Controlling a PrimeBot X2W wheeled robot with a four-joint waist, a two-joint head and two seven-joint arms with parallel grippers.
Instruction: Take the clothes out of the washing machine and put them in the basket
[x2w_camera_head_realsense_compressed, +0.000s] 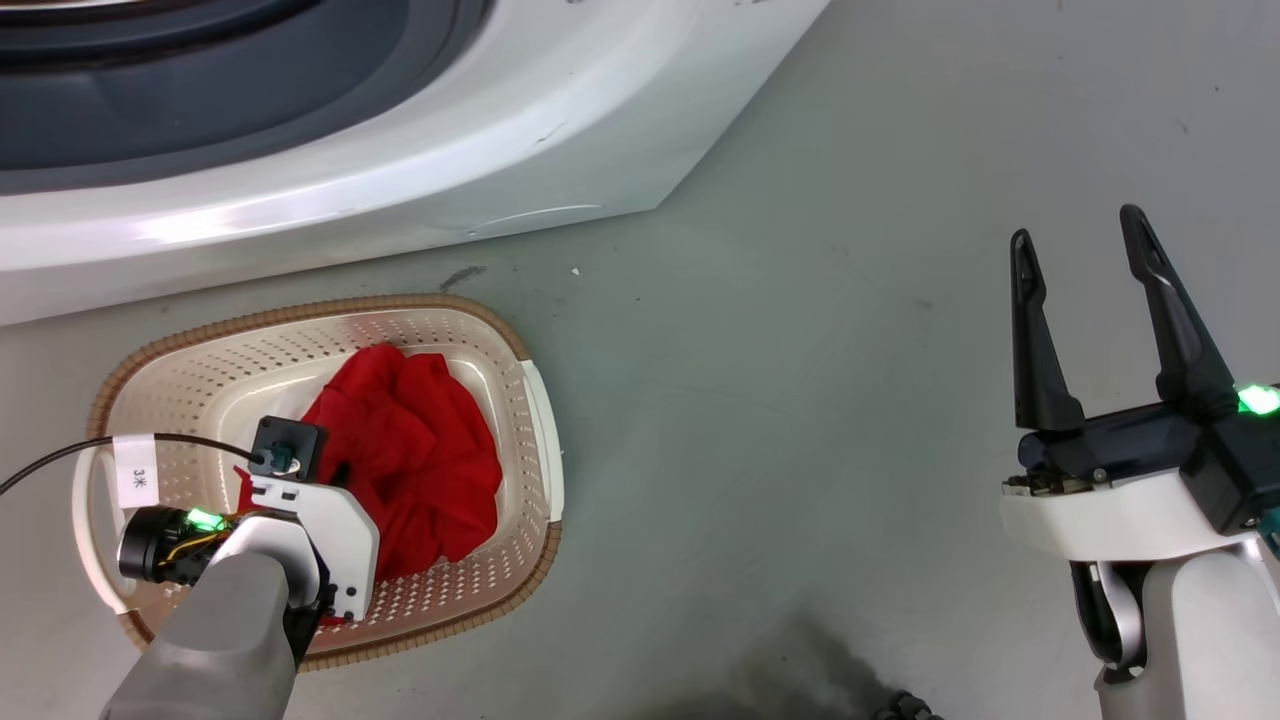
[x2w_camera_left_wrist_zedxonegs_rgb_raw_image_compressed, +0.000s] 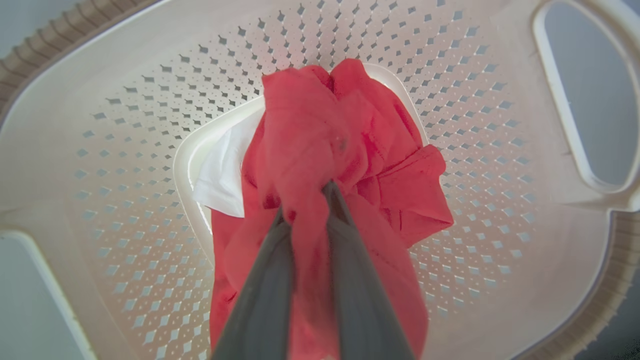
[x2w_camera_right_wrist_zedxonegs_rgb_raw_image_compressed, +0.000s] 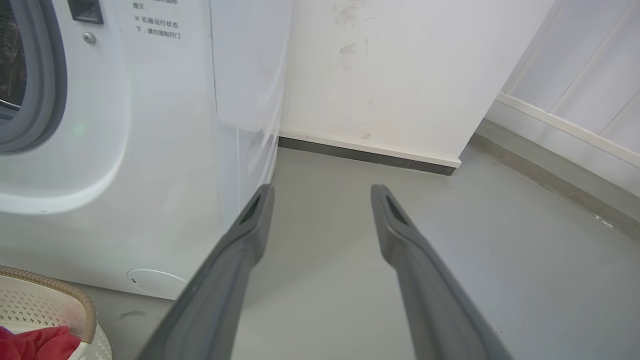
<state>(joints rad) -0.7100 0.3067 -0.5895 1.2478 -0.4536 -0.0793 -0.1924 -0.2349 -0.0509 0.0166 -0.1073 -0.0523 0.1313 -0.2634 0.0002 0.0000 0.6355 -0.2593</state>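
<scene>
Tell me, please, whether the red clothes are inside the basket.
Inside: the clothes rest within the basket, gripped by the left end effector.

Left forearm (x2w_camera_head_realsense_compressed: 220, 640) rises over the near rim of the basket (x2w_camera_head_realsense_compressed: 300, 315), wrist bent downward. Left gripper (x2w_camera_left_wrist_zedxonegs_rgb_raw_image_compressed: 306, 200) points at the basket's floor, fingers pinched on the clothes (x2w_camera_left_wrist_zedxonegs_rgb_raw_image_compressed: 310, 125). Right gripper (x2w_camera_head_realsense_compressed: 1077, 230) is held well right of the basket, fingers spread apart.

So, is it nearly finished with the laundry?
Red clothes already lie in the basket. The left claw is down inside it, shut on that red fabric, so releasing comes next. The right claw hangs open and empty. Whether anything remains in the washing machine cannot be told from here.
</scene>
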